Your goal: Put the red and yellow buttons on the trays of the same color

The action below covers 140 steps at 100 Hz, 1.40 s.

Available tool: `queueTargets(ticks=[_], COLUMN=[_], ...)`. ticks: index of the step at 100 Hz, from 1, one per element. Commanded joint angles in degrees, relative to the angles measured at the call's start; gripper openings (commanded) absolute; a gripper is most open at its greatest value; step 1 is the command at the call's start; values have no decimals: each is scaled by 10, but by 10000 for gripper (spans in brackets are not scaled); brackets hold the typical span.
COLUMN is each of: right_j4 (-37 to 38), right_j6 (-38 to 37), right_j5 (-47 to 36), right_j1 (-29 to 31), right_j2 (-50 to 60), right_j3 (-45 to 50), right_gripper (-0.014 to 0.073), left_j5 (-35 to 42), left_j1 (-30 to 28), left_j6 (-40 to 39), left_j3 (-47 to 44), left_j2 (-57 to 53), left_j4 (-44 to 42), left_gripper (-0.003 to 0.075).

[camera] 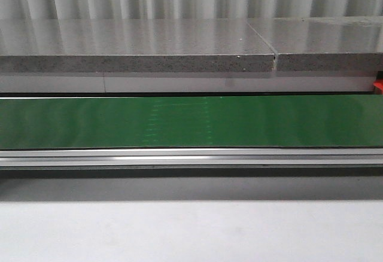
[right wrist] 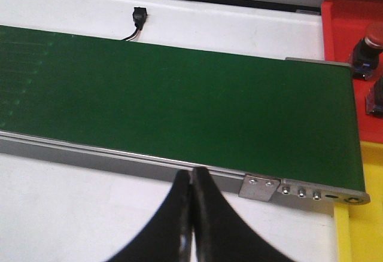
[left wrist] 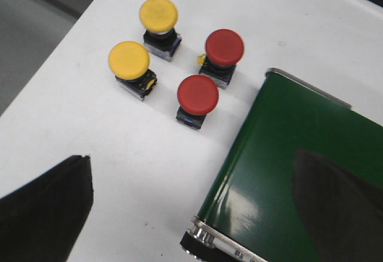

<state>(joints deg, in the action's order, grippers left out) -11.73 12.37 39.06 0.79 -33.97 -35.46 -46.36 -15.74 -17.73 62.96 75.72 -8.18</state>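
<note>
While the left jaws [left wrist: 179, 214] stand spread and released over the white bench [left wrist: 108, 154], the nearest red button [left wrist: 197, 94] sits just ahead between them, another red button [left wrist: 224, 48] and two yellow buttons [left wrist: 128, 59] beyond. Right jaws [right wrist: 191, 214] are clenched empty, the conveyor belt [right wrist: 179, 100] ahead, the red tray [right wrist: 344, 29] off to the right: left arm nearer.

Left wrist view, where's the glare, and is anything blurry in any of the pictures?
Left wrist view: a soft glare patch sits on the green belt near its roller end, the dark fingers are out of focus, and the four buttons are sharp. Front view: faint sheen mid-belt. Right wrist view: the closed fingertips are slightly soft.
</note>
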Motion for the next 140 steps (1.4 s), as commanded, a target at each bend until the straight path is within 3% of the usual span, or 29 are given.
queueTargets(ticks=[1,45,77,140], right_j4=[-2,-2,-2,-2], right_j6=[-1,-1,-1,-1], right_j5=[-31,-31,-31,-31], right_j1=[1,1,1,1], right_j2=[0,0,0,0], right_j3=[-14,-14,-14,-14], right_gripper=[-69,-69,-69,-69], left_j5=[14,37,73,71], left_j1=[-23,-42,-42,-42], left_j6=[25,57,67,68], left_j3=[35,48,51,111], left_j2=[29,171,218,290], left_j4=[41,88,110,112], left_gripper=[650,650,650,650])
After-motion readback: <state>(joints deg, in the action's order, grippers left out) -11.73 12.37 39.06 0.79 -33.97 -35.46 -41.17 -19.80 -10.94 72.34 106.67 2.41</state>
